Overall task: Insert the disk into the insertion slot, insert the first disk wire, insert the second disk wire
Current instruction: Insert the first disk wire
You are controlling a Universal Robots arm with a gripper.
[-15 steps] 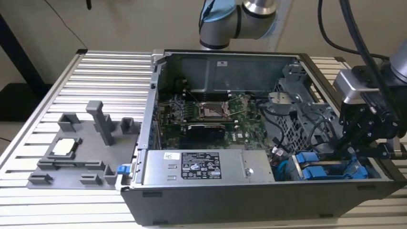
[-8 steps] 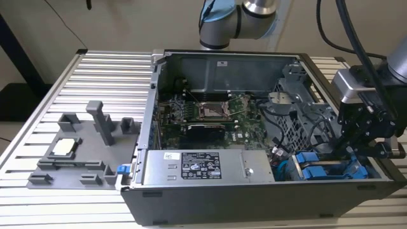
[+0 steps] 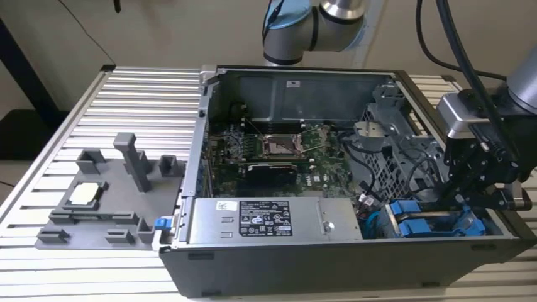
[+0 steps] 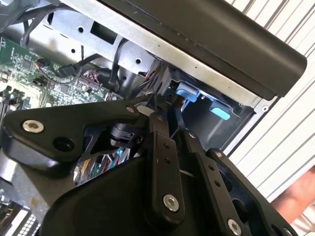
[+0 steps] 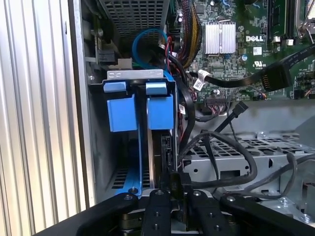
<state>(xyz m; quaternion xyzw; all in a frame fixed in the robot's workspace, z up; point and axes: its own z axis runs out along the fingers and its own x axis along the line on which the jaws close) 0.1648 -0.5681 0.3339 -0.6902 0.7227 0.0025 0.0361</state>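
Observation:
The disk (image 5: 153, 147) stands edge-on in its blue carrier (image 5: 160, 111) inside the insertion slot (image 5: 135, 74) of the grey drive cage (image 3: 428, 221). A second blue carrier tab (image 5: 120, 112) sits beside it. My gripper (image 5: 177, 191) hovers right over the disk's connector edge, fingers close together and shut on a black wire connector (image 5: 180, 178). Its black cable (image 5: 221, 183) trails off over the metal bracket. In the exterior view the gripper (image 3: 459, 204) reaches into the case's near corner on the exterior view's right. In the second wrist view the gripper (image 4: 167, 117) points at the blue tabs (image 4: 187, 91).
The open computer case (image 3: 336, 264) holds a grey power-supply box (image 3: 260, 220), a green motherboard (image 3: 268, 151) and loose black cables (image 5: 236, 78). A perforated grey bracket (image 5: 256, 147) lies beside the cage. A grey fixture tray (image 3: 109, 189) sits on the slatted table at the exterior view's left.

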